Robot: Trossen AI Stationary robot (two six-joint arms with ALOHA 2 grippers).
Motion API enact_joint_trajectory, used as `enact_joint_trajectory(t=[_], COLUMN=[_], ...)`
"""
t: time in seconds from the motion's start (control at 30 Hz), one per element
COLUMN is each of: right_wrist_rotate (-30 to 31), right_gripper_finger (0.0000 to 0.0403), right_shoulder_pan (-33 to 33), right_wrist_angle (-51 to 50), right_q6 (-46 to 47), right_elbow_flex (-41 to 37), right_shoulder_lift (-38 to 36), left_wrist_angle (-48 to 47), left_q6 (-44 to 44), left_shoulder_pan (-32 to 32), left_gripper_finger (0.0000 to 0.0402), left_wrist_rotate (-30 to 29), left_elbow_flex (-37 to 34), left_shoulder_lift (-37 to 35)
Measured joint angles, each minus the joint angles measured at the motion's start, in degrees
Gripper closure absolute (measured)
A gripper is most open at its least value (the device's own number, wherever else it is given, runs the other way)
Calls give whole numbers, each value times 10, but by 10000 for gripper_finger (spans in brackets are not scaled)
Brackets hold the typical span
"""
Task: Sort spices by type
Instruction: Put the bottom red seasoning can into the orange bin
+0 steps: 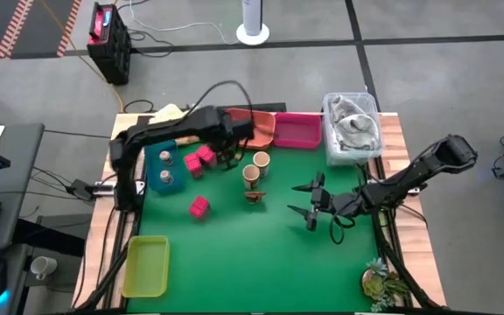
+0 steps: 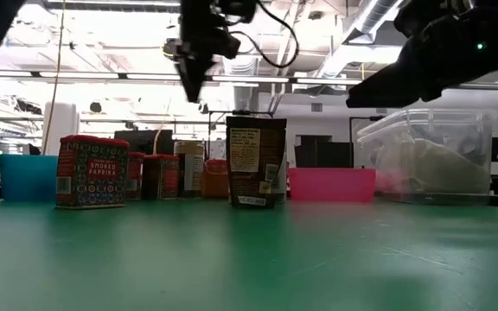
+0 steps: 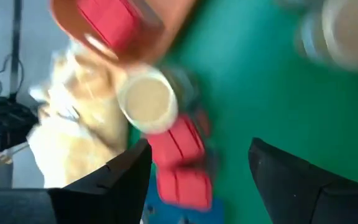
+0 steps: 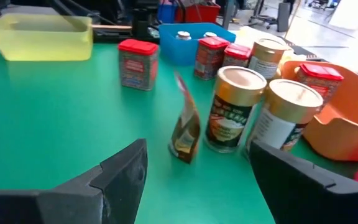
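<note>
The left end effector [image 1: 231,154], spread and empty, is held above the red tins [image 1: 199,161] beside the orange tray [image 1: 257,129], seemingly for sorting. The right end effector [image 1: 309,203], also spread, is parked well apart.

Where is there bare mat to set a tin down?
Free: the green mat between the yellow tray and the right gripper, and right of the lone red tin. Crowded: the back-left cluster of red tins and round jars under the left gripper.
</note>
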Motion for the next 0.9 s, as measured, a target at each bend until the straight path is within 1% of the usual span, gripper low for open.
enact_joint_trajectory(t=[0.13, 0.17, 0.2, 0.3, 0.33, 0.37, 0.47, 0.53, 0.6, 0.77, 0.9], right_wrist_rotate=[3, 8, 13, 16, 16, 16, 16, 16, 16, 16, 17], right_gripper_finger=[94, 94, 94, 94, 94, 94, 94, 94, 94, 94, 94], right_shoulder_pan=[7, 6, 6, 1, -2, -5, -10, -12, -12, -6, 1], right_wrist_angle=[2, 1, 1, 1, 1, 1, -1, -1, -1, -1, 0], right_q6=[0, 0, 0, -1, -1, -1, -1, 0, 0, 1, 1], right_elbow_flex=[0, 0, 0, 0, 0, 0, 0, 0, 0, 0, 0], right_shoulder_lift=[0, 0, 0, 0, 0, 0, 0, 0, 0, 0, 0], left_wrist_angle=[22, 33, 47, 88, 101, 109, 138, 140, 142, 142, 130], left_q6=[-38, -51, -61, -77, -89, -111, -212, -282, -334, -385, -406], left_shoulder_pan=[-14, -15, -18, -41, -53, -66, -106, -135, -166, -223, -245], left_gripper_finger=[148, 148, 148, 148, 148, 148, 148, 148, 148, 143, 120], left_wrist_rotate=[1, 11, 31, 125, 145, 153, 153, 147, 145, 131, 115], left_elbow_flex=[-123, -154, -183, -253, -271, -287, -316, -321, -322, -322, -322], left_shoulder_lift=[-72, -92, -112, -161, -174, -185, -206, -208, -203, -201, -200])
